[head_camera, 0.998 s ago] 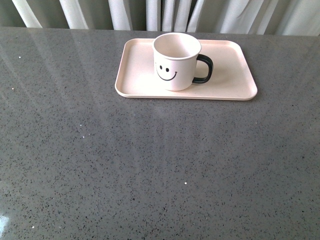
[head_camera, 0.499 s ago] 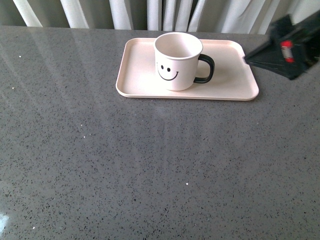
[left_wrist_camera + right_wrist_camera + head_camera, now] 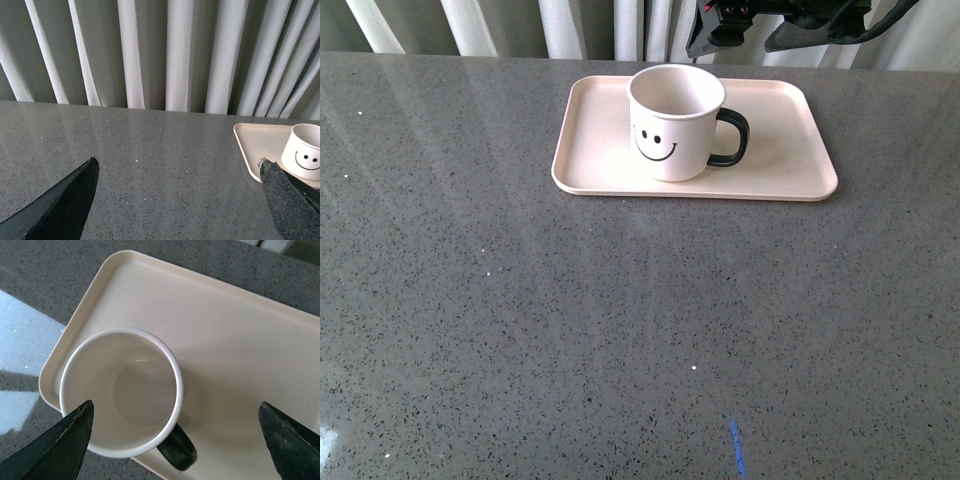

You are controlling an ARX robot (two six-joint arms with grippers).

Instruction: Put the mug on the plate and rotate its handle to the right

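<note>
The white mug (image 3: 675, 125) with a black smiley face stands upright on the pale pink plate (image 3: 785, 140). Its black handle (image 3: 732, 138) points to the right in the front view. My right gripper (image 3: 175, 409) hangs open above the mug (image 3: 120, 390), its fingers wide apart on either side and touching nothing. The handle (image 3: 177, 452) shows below the mug's rim over the plate (image 3: 240, 340). My left gripper (image 3: 178, 164) is open over bare table, well off to the side of the plate (image 3: 255, 142) and mug (image 3: 305, 157).
The plate sits near the far edge of the grey speckled table (image 3: 620, 330). White curtains (image 3: 580, 25) hang just behind that edge. The right arm (image 3: 800, 18) shows dark at the top of the front view.
The right arm has swung from the right edge of the front view to the top, above and behind the plate. Mug and plate have not moved.
</note>
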